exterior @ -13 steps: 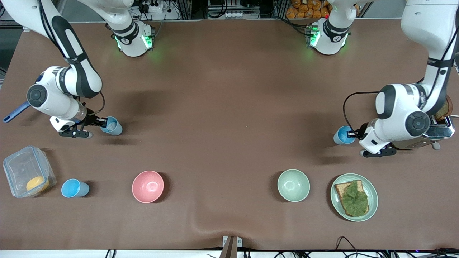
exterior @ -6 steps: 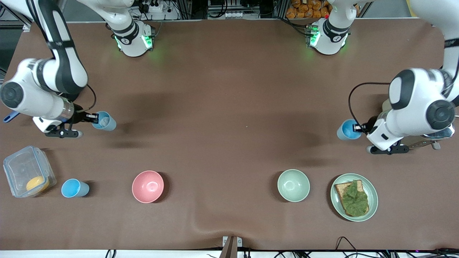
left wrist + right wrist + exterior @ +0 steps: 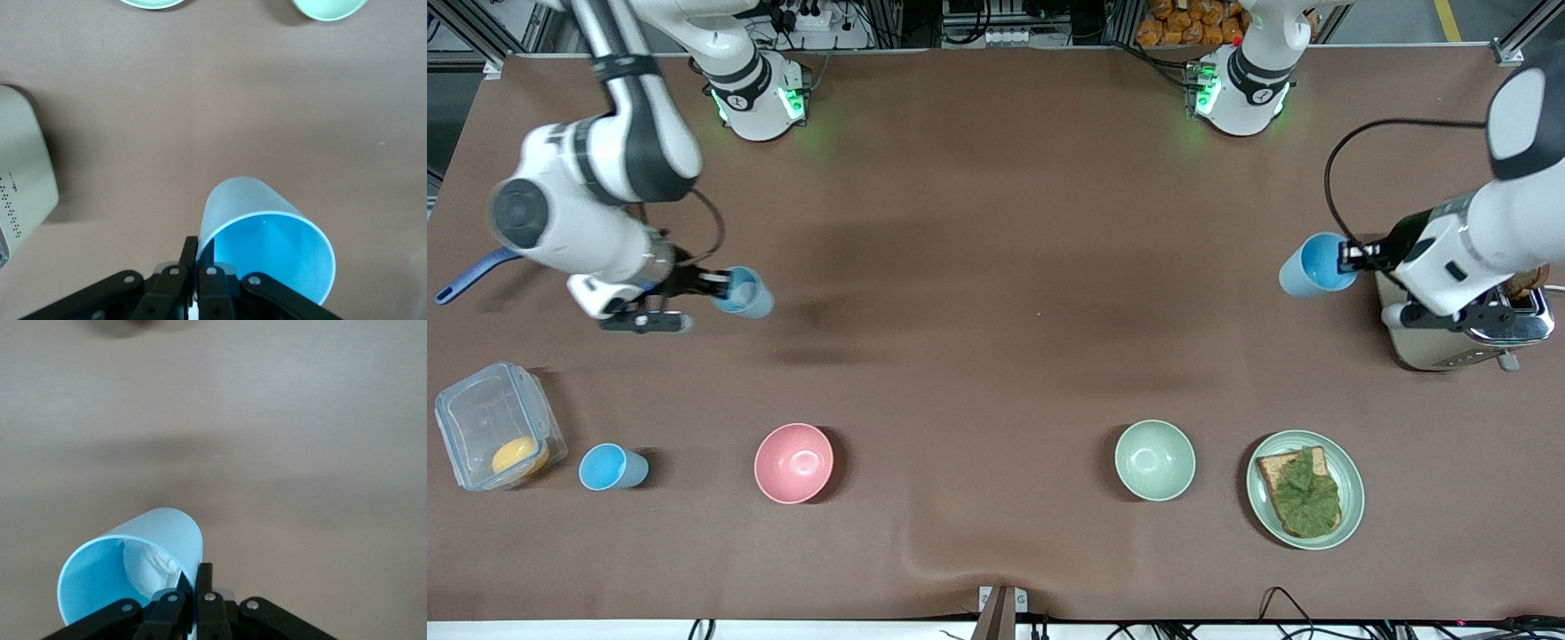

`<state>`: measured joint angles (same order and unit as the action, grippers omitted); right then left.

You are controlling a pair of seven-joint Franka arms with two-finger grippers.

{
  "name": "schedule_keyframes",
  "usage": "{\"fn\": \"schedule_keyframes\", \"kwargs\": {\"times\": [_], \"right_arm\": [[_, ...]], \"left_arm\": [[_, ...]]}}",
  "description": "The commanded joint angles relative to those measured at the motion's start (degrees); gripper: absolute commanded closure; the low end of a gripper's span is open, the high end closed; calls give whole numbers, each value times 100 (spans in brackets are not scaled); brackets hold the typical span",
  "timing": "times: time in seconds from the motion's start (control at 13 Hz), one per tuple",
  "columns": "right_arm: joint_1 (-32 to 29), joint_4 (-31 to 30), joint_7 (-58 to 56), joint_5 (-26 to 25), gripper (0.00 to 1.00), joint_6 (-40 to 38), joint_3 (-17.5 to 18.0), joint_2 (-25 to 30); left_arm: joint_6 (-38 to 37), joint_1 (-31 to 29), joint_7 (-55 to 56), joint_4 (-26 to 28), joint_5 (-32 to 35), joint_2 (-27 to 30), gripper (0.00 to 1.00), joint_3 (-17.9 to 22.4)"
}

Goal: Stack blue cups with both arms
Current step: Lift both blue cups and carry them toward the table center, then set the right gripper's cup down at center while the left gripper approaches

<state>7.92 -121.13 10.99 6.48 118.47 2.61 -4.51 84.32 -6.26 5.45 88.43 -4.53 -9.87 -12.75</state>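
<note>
Cups remained well apart: the left pincer [image 3: 1352, 258] gripped one blue cup [image 3: 1314, 265] by its rim above the table [image 3: 996, 356] near the toaster [image 3: 1463, 324]; the right pincer [image 3: 716, 284] gripped another cup [image 3: 745, 293], tilted. A third cup [image 3: 612, 468] stood nearer the right arm.

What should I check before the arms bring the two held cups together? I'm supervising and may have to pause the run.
1. Left gripper pinches the rim of its blue cup, held up in the air: ok.
2. Right gripper pinches the rim of its own blue cup, also lifted: ok.
3. Left cup's inside is bare, ready to receive or nest: ok.
4. Right cup's inside: something whitish sits in it, which may block nesting: not ok.
5. Table stretch between the two held cups has nothing on it: ok.
6. Third blue cup stands upright beside the clear container: ok.
</note>
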Motion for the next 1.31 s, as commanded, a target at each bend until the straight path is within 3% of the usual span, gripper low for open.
{"fn": "schedule_keyframes", "kwargs": {"times": [0.0,0.23,0.54,0.92,1.23], "right_arm": [[865,230,1189,90,100,53,-58,-75],[2026,283,2745,90,100,833,-58,-435],[3126,756,4338,90,100,1749,-67,-1392],[3541,934,4973,29,100,2505,-76,-2123],[3532,934,5035,29,98,2559,-76,-2203]], "left_arm": [[-118,-33,192,-168,-74,-50,100,-297],[-118,36,176,-177,-118,-77,100,-316],[-91,221,412,-168,-92,-121,100,-369],[-21,573,887,-177,-153,-182,100,-377],[172,696,896,-177,-171,-209,100,-377]]}}
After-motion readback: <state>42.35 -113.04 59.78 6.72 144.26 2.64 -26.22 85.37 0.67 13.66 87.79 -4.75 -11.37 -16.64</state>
